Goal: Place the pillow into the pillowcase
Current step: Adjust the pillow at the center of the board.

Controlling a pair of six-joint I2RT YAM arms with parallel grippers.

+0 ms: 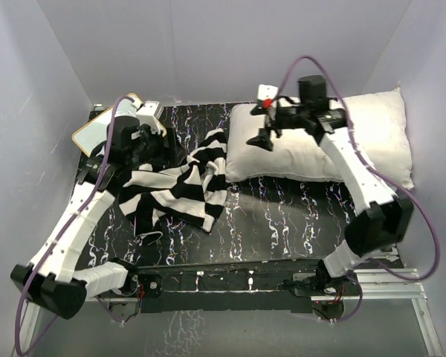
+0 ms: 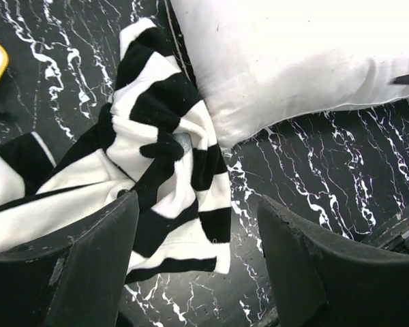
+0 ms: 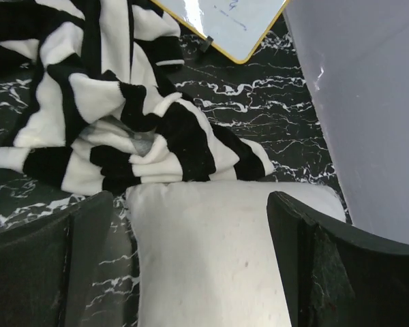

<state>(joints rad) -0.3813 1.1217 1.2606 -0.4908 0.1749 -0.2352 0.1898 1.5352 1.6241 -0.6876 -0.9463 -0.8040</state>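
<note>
The pillow, plump and plain white, lies at the back right of the table. The striped black-and-white pillowcase lies crumpled left of it, one edge touching the pillow's left end. My left gripper is at the pillowcase's back left part. In the left wrist view the left gripper stands open above the pillowcase, gripping nothing, with the pillow beyond. My right gripper hovers open over the pillow's left end. In the right wrist view the right gripper straddles the pillow without holding it, and the pillowcase is bunched just beyond.
A small whiteboard with a yellow rim leans at the back left corner, behind the left arm. Pale walls close in the black marbled table on three sides. The arm bases sit on a rail at the near edge.
</note>
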